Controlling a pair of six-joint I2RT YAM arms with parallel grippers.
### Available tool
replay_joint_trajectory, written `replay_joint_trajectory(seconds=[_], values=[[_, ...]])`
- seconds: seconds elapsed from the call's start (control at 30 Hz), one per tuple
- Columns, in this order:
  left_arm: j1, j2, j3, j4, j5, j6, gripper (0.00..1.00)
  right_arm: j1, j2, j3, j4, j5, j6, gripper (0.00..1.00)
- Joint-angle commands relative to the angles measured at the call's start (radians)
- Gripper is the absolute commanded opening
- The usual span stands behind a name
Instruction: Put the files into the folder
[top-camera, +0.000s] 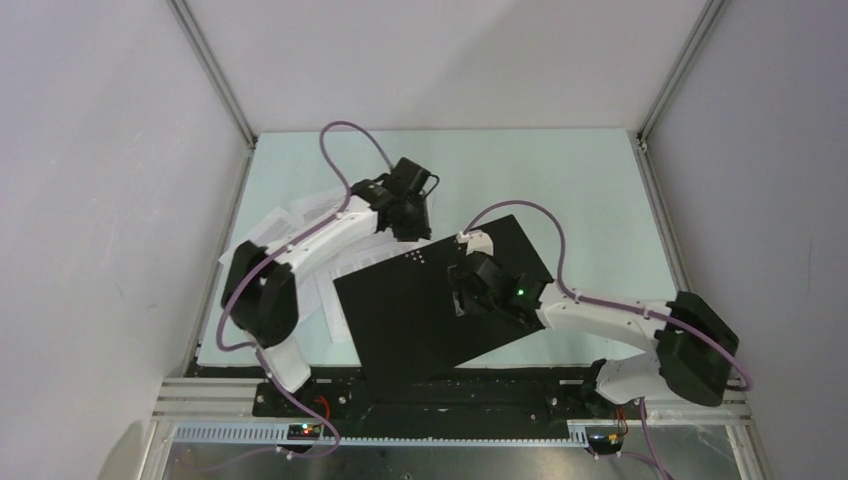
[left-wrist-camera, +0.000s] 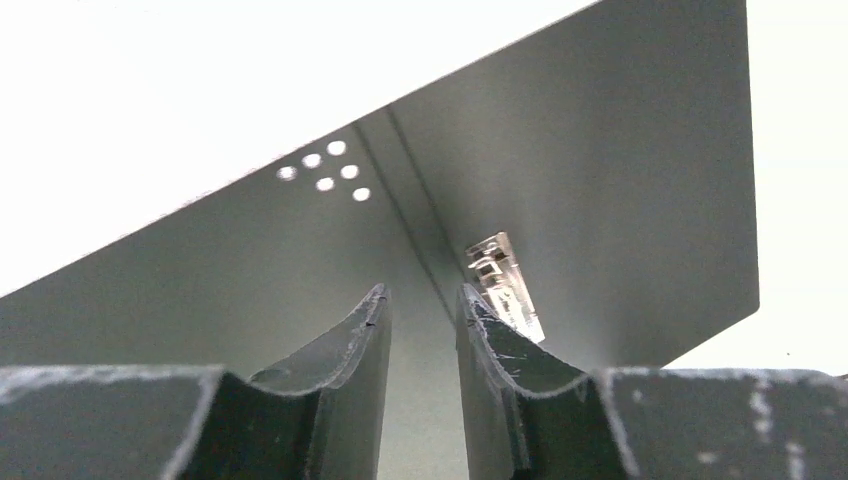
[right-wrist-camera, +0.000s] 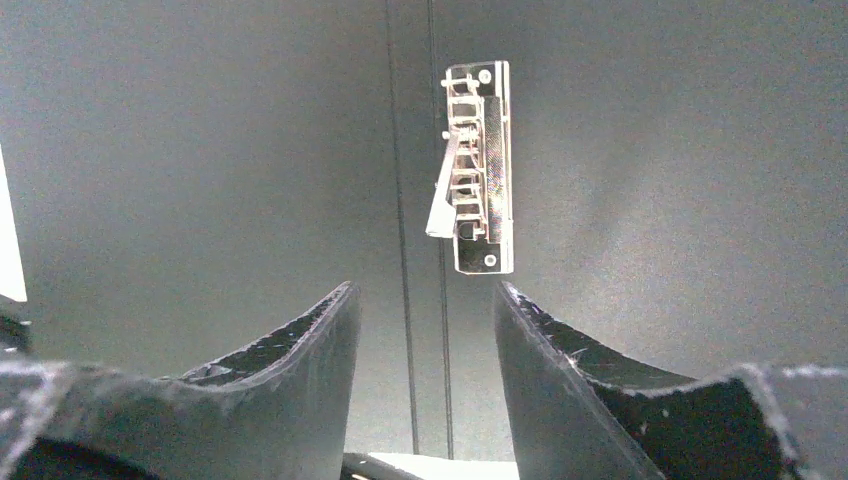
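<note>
the folder (top-camera: 420, 320) lies open on the table (top-camera: 590, 200), black inside up, long axis slanting near-left to far-right (spine crossways). files (top-camera: 300, 215) fan out at its left end. left gripper (left-wrist-camera: 422, 300) and right gripper (right-wrist-camera: 425, 300) hover above it, fingers apart, holding nothing.

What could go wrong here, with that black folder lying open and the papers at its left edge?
The files lie fanned out and seem to run under the folder at its left edge, so pulling them could crumple them or drag it along. Sheets sliding in might snag on the metal clip beside the spine. The folder's near corner reaches the front edge of the table; a nudge might push it off.
</note>
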Motion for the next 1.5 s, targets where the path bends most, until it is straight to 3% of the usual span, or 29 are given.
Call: replay_joint_trajectory(seconds=[0.0,0.3,0.6,0.9,1.23,1.47], values=[[0.04,-0.151,-0.09,-0.017,-0.053,0.03,0.36,0.0,0.091,0.06,0.021,0.021,-0.067,0.56],[0.129,-0.311,-0.291,-0.011,-0.069,0.026,0.36,0.003,0.225,0.098,0.046,0.033,-0.112,0.48],[0.173,-0.344,-0.314,-0.011,-0.052,0.048,0.36,-0.026,0.377,0.228,0.023,0.059,-0.18,0.48],[0.196,-0.35,-0.323,-0.012,-0.038,0.062,0.35,-0.052,0.397,0.252,-0.026,0.021,-0.189,0.46],[0.198,-0.335,-0.313,-0.013,-0.037,0.062,0.34,-0.039,0.38,0.269,-0.074,0.01,-0.159,0.24],[0.199,-0.337,-0.309,-0.013,-0.037,0.059,0.33,-0.062,0.323,0.293,-0.2,0.061,-0.082,0.06]])
